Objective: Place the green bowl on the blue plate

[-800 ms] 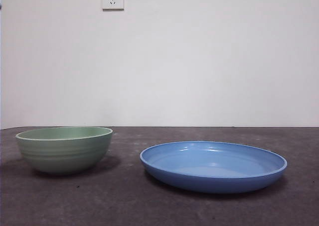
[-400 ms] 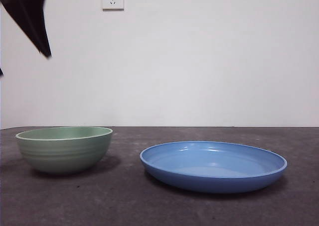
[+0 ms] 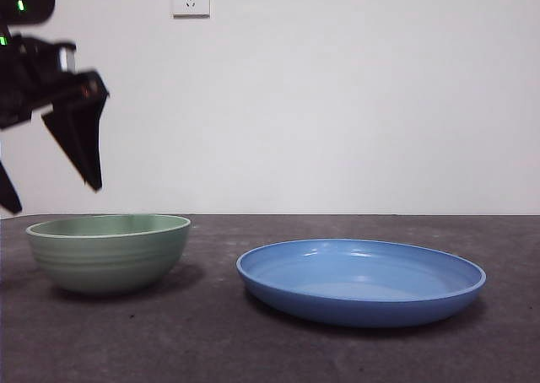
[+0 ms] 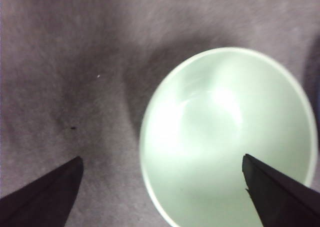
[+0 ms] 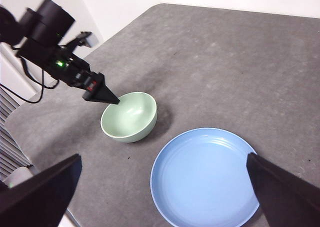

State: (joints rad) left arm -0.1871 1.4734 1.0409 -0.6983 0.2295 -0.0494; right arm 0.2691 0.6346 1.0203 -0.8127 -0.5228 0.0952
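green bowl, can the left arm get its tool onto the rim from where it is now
Probably yes. The left tool hangs open just above the green bowl, one jaw over its inside and the other outside the rim. Nothing lies between them, and the blue plate sits apart to the side.

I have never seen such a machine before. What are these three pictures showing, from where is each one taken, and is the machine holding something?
This is a robot with two arms at a table, each ending in a gripper of two black jaws. One picture looks level across the dark table from a low camera. The other two come from cameras on the arms' wrists.

On the table stand a green bowl and, beside it and apart, a blue plate. Both are empty.

The left gripper hangs just above the bowl with its jaws open; its own camera looks down into the bowl. The right gripper waits high above, also open. Nothing is held.
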